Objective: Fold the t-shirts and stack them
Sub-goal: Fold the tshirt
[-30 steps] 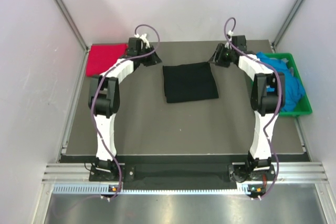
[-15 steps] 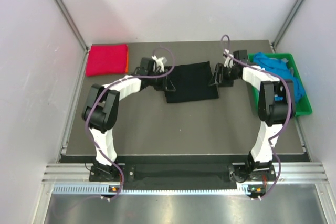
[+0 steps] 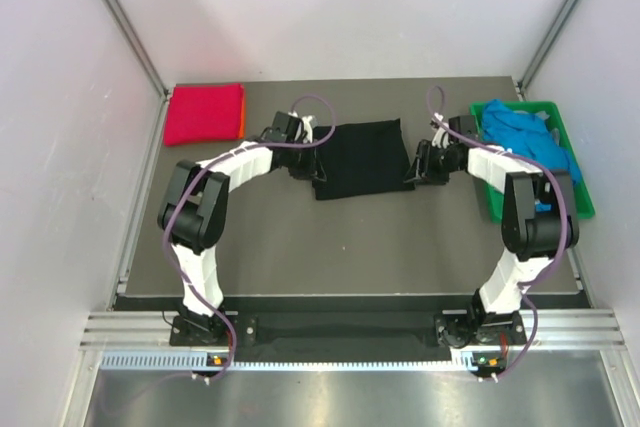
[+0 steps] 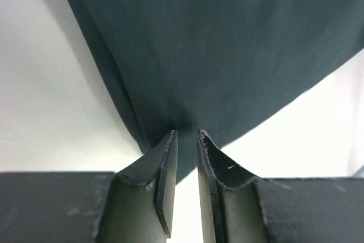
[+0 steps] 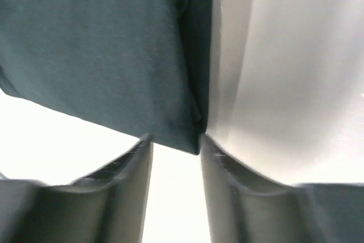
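1. The black t-shirt (image 3: 362,155) lies folded into a flat, roughly square pad in the upper middle of the table (image 3: 350,247). Its surface is smooth and its edges are fairly straight.
2. In the left wrist view the same cloth (image 4: 227,44) looks dark teal-grey and fills the upper part of the frame. It puckers slightly where it meets the fingertips.
3. The magenta-red t-shirt (image 3: 203,113) sits folded in the table's upper left corner, and a thin strip of the orange t-shirt (image 3: 242,119) shows at its right edge.
4. The blue t-shirts (image 3: 520,127) are heaped loosely in the green crate (image 3: 545,105) at the right edge.
5. The left gripper (image 3: 306,163) is at the black shirt's left edge. Seen close up, the gripper (image 4: 186,138) has its jaws drawn nearly together, with the cloth's edge loose between the tips.
6. The right gripper (image 3: 415,165) is at the shirt's right edge. In its own blurred view the gripper (image 5: 173,140) has its jaws partly spread, and a corner of the shirt (image 5: 102,44) hangs between the tips. They do not grip that corner.
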Available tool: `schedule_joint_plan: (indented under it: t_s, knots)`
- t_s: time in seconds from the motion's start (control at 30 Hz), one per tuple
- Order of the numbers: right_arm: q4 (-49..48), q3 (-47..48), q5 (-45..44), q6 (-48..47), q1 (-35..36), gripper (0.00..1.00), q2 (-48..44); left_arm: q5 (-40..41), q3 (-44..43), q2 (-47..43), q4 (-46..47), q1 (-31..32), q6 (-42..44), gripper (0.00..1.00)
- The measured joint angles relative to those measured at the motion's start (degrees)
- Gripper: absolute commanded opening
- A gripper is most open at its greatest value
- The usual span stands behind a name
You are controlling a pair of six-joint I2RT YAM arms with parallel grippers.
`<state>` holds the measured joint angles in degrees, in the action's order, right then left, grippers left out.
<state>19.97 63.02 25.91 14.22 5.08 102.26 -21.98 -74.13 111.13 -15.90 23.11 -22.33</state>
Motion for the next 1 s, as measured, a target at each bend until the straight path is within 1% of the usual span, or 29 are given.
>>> schedule_joint_plan:
  t_s: [0.1,0.23,0.33,0.47,0.57,0.7,0.87,1.0]
  knots:
    - [1.0,1.3,-0.8,0.2,0.0,0.62,-1.4,1.4,-6.0,0.0,-2.5,-0.5,0.1,0.25]
    - [1.2,8.7,-1.8,-0.6,0.0,0.64,-0.5,3.5,-16.8,2.6,-2.4,-1.0,1.2,0.25]
    - [0.2,15.3,-0.6,-1.3,0.0,0.65,3.5,3.5,-21.9,6.1,-0.9,-1.5,1.8,0.24]
    - [-0.7,23.9,1.2,-3.0,0.0,0.65,12.2,3.6,-25.6,12.8,0.4,-2.0,2.5,0.24]
    - [-0.5,28.8,1.8,-4.2,-0.1,0.62,18.6,4.3,-27.0,17.6,1.2,-2.2,3.3,0.24]
    - [-1.5,33.1,2.6,-4.7,-0.3,0.52,25.6,5.6,-28.2,21.7,2.8,-2.4,4.5,0.24]
    - [-7.8,35.3,7.7,0.2,-2.1,0.41,29.6,8.6,-30.8,22.6,5.5,-2.9,4.8,0.24]
    - [-12.5,35.2,10.8,5.3,-4.3,0.39,31.5,10.2,-31.1,22.9,6.6,-4.0,4.7,0.24]
